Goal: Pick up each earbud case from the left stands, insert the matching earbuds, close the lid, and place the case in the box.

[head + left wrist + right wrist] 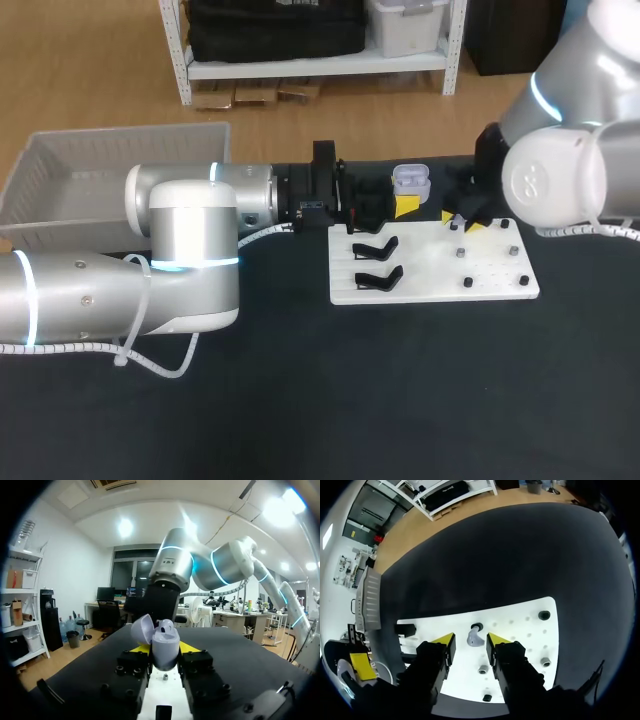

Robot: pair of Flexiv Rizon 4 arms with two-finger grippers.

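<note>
Hovering over the white board (520,625), the right jaws stand spread astride a lavender earbud (475,639); an off-centre squeeze could flick it away. Just beyond the board's far edge, the left jaws pinch the open earbud case (166,647).

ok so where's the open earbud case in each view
head view: earbud case in left claw, just past the white board's far edge
left wrist view: between its own claw's fingers, lid open
right wrist view: cannot make it out
shared landmark: the white board, head and right wrist views
</note>
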